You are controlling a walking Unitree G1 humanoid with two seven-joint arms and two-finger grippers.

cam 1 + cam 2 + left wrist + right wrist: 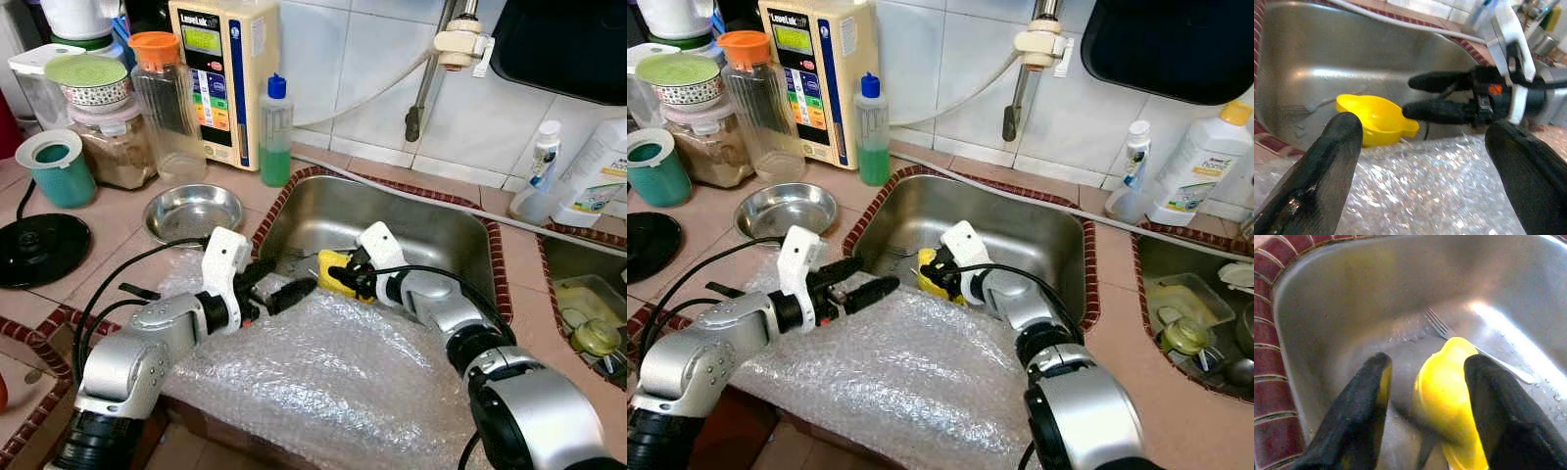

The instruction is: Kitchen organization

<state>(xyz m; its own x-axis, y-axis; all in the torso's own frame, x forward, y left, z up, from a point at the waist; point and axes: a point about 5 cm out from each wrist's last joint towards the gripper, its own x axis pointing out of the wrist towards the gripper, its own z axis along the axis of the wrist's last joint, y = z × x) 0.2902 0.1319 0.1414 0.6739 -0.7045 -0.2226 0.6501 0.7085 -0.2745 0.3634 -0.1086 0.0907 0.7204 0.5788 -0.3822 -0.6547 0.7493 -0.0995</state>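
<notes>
Both silver arms reach forward and bend inward toward each other. The left pincer points to the robot's right, its two black fingers spread apart. The right pincer points back toward the left one, its fingers also parted, with the two pincers' tips near each other.

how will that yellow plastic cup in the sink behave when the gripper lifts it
The yellow cup looks like thin plastic, so probably light and fairly stiff. Water beads in the sink suggest it may be slippery. The right gripper straddles its rim, so it might tilt.
</notes>
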